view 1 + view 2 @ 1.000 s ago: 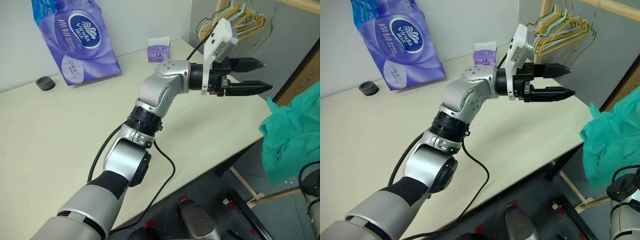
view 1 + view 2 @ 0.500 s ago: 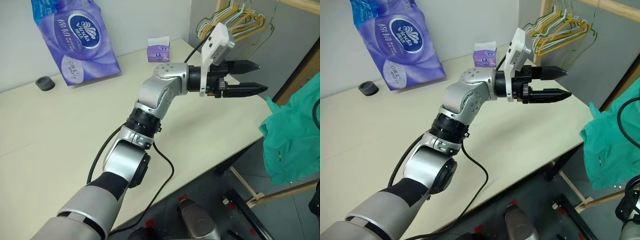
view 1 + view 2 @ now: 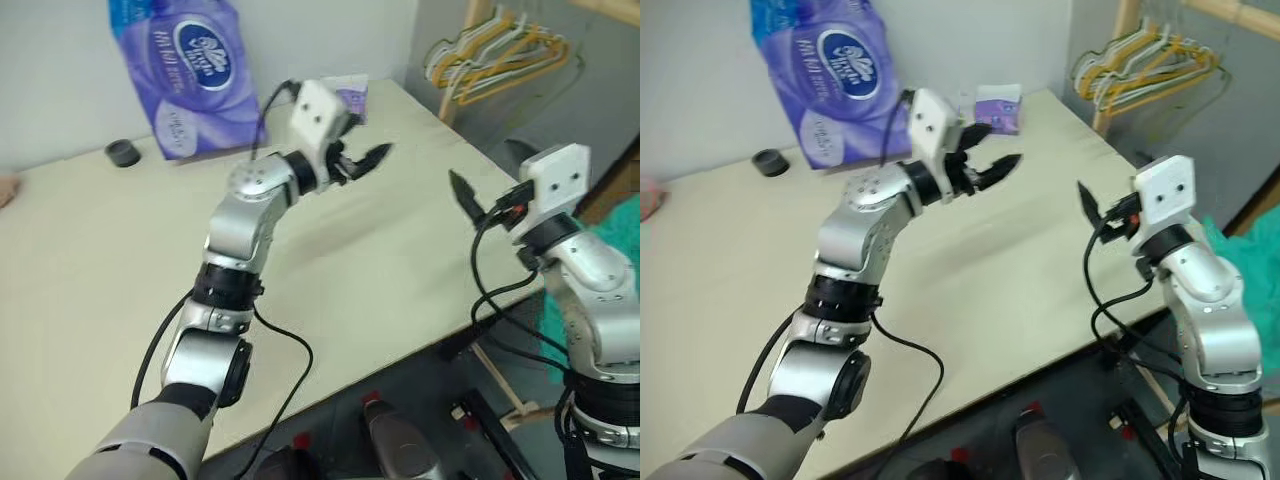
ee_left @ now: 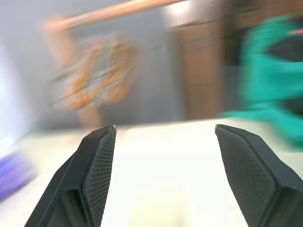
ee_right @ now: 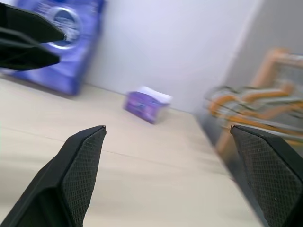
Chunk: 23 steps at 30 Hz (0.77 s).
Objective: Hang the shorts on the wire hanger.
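Both arms raised over the bare worktop [image 3: 90, 270]. Left gripper [image 3: 362, 160] part open, empty, near the small purple tissue box [image 3: 997, 107]. Right gripper [image 5: 165, 179] spread wide, empty. Shorts [image 3: 620, 240] off the worktop's right edge behind the right arm; hangers [image 3: 500, 55] on rack beyond, olive one indistinguishable.

A plain test room: bare table [image 3: 90, 290], tissue pack [image 3: 190, 75], hangers [image 3: 500, 55] on a wooden rack.

The pale beige surface [image 3: 400, 250] lies bare between the two tools. Along its far edge stand a purple tissue pack [image 3: 190, 75], a small purple tissue box [image 3: 998, 108] and a black round cap [image 3: 124, 153].
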{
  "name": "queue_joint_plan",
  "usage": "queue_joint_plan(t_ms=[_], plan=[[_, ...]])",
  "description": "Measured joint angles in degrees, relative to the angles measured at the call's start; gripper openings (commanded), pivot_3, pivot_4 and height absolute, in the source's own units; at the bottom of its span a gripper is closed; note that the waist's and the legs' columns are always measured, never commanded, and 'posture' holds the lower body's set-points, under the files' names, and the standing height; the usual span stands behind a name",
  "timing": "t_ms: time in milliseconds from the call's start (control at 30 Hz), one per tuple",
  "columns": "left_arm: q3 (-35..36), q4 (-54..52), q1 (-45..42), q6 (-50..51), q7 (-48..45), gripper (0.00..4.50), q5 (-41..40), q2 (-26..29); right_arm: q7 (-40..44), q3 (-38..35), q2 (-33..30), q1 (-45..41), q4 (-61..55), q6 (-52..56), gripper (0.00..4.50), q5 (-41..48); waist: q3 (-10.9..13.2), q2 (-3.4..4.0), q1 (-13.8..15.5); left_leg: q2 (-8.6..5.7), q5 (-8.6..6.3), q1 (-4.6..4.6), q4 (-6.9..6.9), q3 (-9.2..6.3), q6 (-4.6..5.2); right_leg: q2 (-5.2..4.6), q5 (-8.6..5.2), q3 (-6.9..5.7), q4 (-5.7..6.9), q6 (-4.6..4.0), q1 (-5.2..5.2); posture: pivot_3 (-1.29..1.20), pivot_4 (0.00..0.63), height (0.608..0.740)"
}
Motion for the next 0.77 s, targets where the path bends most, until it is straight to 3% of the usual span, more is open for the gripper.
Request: queue_joint_plan(t_ms=[167, 433, 567, 767], plan=[[5.9, -13.5, 15.7, 7.9, 13.6, 3.53, 5.1, 1.3, 2.9, 5.5, 6.2, -0.5, 9.4, -6.0, 4.49, -0.5, -0.2, -0.24, 5.7, 0.07, 0.15, -0.05, -0.01, -0.13, -0.27, 0.01, 0.08, -0.18, 0.01, -0.15, -0.07, -0.01, 0.106, 0.740], [9.6, -19.7, 29.5, 11.7, 24.5, 3.53, 9.4, -0.9, 1.8, 9.1, 14.2, -1.0, 22.6, -13.2, 4.49, -3.3, -0.7, -1.11, 14.7, -0.02, 0.15, -0.13, 0.03, -0.15, -0.27, -0.25, 0.23, -0.38, -0.15, -0.39, -0.04, 0.06, 0.125, 0.740], [9.6, -19.5, 30.2, 11.3, 24.0, 3.53, 9.2, 0.2, 1.8, 9.5, 15.1, -0.9, 25.9, -13.8, 4.49, -3.8, -0.7, -1.14, 16.4, -0.04, 0.15, -0.11, 0.05, -0.18, -0.27, -0.27, 0.31, -0.45, -0.19, -0.53, 0.01, 0.09, 0.144, 0.740], [9.5, -15.9, 28.5, 9.0, 22.6, 3.53, 8.1, 1.3, 2.3, 9.2, 15.1, -1.3, 29.2, -14.6, 4.49, -3.8, -0.6, -1.17, 16.6, 0.03, 0.17, -0.07, 0.04, -0.28, -0.28, -0.20, 0.36, -0.60, -0.10, -0.62, 0.02, 0.11, 0.151, 0.740]])
